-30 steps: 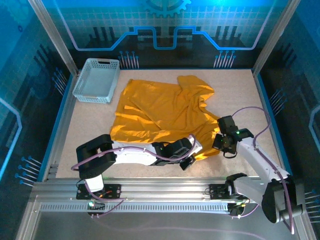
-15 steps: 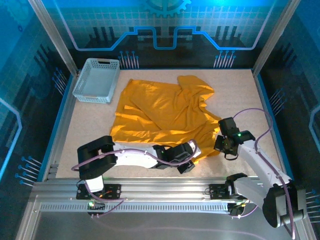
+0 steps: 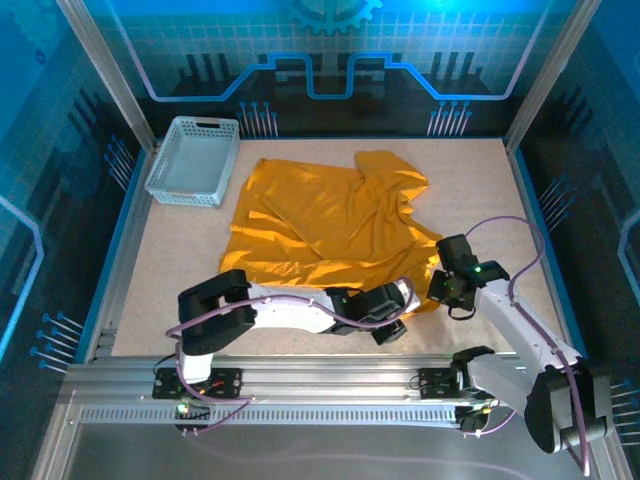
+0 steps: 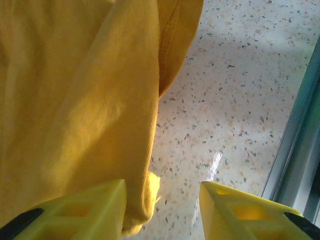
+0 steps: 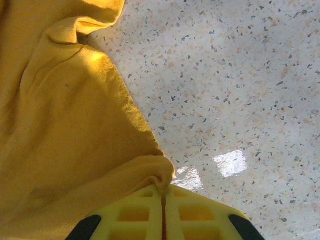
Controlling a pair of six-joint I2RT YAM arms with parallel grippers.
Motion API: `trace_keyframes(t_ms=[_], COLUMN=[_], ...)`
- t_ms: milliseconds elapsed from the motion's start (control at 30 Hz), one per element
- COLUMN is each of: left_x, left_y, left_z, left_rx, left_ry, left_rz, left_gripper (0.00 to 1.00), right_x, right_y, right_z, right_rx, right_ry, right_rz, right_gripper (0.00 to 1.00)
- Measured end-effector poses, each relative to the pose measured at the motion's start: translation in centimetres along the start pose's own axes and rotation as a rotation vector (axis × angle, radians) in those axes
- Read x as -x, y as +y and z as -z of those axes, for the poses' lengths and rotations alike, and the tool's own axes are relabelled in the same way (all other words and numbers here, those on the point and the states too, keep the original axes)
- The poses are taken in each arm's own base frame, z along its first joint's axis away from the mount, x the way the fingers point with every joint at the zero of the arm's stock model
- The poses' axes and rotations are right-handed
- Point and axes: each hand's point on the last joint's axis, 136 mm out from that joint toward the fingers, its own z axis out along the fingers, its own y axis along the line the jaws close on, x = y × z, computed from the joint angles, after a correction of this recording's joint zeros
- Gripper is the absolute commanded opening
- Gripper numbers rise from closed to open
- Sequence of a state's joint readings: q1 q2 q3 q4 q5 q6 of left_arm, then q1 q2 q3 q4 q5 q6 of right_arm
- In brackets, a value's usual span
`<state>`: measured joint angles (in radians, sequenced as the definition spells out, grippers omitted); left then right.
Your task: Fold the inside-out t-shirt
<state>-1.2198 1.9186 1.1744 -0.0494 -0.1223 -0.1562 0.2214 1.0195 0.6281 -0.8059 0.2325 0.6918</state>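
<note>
Mustard-yellow t-shirt [image 3: 320, 225] lies rumpled and spread across the speckled tabletop [image 3: 170, 270], just right of the grey basket [image 3: 192, 160] in the far left corner. At the shirt's near right corner the right hand [image 5: 163, 200] is closed, pinching a fold of its edge. The left hand [image 4: 162, 202] sits at the near hem, fingers apart, gripping nothing.

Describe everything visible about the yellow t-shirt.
The t-shirt is mustard-yellow soft cloth, plain on its visible side, lying spread but wrinkled on the speckled table. The shut right fingers pinch its near right edge; the open left fingers sit at its near hem, one beside a fold.
</note>
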Motion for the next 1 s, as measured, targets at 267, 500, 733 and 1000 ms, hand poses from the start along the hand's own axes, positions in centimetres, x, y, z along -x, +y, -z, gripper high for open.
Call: trace_keyframes(t_ms=[267, 500, 733, 1000], left_x=[-1.7, -2.1, -3.1, -2.2], left_y=[1.1, 2.2, 2.6, 0.9], left_z=[-2.2, -2.2, -1.0, 0.9], left_rx=[0.065, 0.119, 0.117, 0.014], left_ry=[0.074, 0.067, 0.036, -0.015], left_rz=[-0.006, -0.014, -0.003, 0.03], left_gripper=[0.38, 0.24, 0.15, 0.09], right_x=[0.1, 0.4, 0.3, 0.2], right_y=[-0.1, -0.7, -0.5, -0.6], right_z=[-0.1, -0.3, -0.3, -0.6], right_rx=[-0.001, -0.006, 0.009, -0.002], right_ry=[-0.002, -0.004, 0.009, 0.019], right_rz=[-0.009, -0.036, -0.031, -0.032], right_gripper=[0.1, 0.11, 0.11, 0.12])
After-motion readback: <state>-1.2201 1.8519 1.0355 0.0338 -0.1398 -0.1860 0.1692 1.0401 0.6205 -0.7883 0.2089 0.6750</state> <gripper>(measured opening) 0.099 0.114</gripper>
